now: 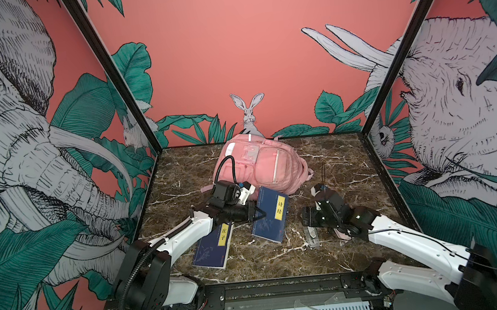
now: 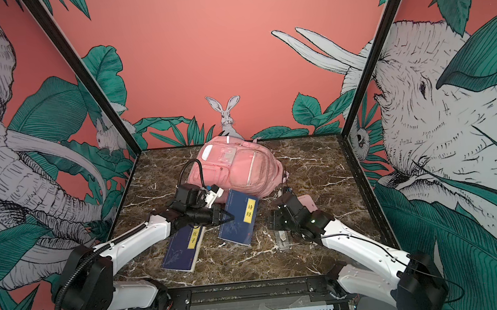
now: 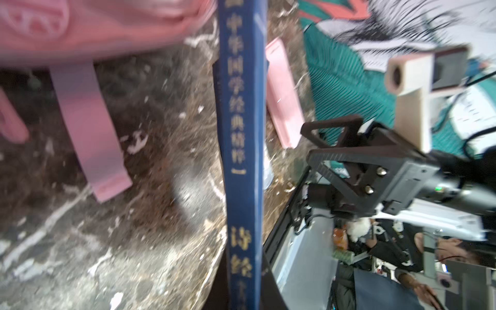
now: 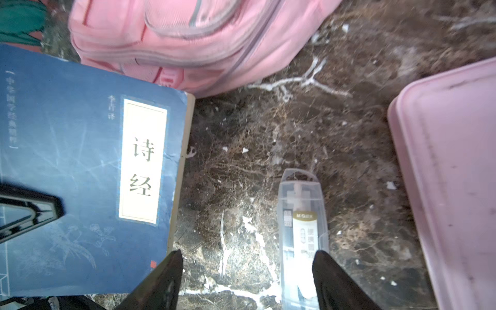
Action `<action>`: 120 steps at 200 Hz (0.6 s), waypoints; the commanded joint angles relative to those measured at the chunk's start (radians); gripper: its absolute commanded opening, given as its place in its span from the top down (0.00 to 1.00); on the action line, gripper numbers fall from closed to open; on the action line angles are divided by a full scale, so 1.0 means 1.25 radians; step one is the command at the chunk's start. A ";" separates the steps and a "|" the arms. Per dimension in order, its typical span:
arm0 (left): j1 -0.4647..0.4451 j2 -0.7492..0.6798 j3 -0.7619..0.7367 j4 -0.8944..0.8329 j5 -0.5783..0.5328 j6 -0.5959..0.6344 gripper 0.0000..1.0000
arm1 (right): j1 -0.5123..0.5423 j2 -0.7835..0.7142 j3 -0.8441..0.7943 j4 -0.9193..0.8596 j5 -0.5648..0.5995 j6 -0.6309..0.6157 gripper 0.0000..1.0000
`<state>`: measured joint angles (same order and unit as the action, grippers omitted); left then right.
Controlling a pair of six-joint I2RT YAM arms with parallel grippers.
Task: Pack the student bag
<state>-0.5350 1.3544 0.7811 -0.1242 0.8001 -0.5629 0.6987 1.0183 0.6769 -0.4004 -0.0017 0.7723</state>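
Note:
The pink student bag (image 1: 260, 164) (image 2: 236, 166) lies at the back middle of the marble table, front pockets up. A blue book with a yellow label (image 1: 270, 222) (image 4: 67, 161) is held up off the table in front of it. My left gripper (image 1: 259, 215) (image 3: 243, 295) is shut on this book's spine edge (image 3: 243, 134). To the right, my right gripper (image 1: 316, 222) (image 4: 247, 257) hangs open over bare table, nothing between its fingers. One finger (image 4: 330, 276) stands over a clear plastic case (image 4: 302, 228).
A second blue book (image 1: 212, 249) (image 2: 181, 249) lies partly under my left arm. A flat pink pencil case (image 4: 451, 174) (image 2: 307, 201) lies right of the clear plastic case (image 1: 311, 236). A pink bag strap (image 3: 88, 128) trails on the table. Black frame posts and walls enclose three sides.

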 commanded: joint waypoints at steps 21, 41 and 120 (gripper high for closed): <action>0.011 0.023 0.076 0.168 0.080 -0.100 1.00 | -0.048 -0.014 0.031 0.017 -0.062 -0.055 0.23; 0.011 0.052 0.107 0.208 0.081 -0.128 1.00 | -0.066 -0.001 0.036 0.047 -0.088 -0.055 0.23; 0.013 0.169 0.158 0.374 0.078 -0.251 1.00 | -0.121 -0.022 0.016 0.205 -0.135 0.001 0.21</action>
<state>-0.5243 1.5475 0.9360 0.2008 0.8780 -0.7956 0.5671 1.0153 0.6968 -0.2638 -0.1379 0.7467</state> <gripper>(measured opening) 0.106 0.782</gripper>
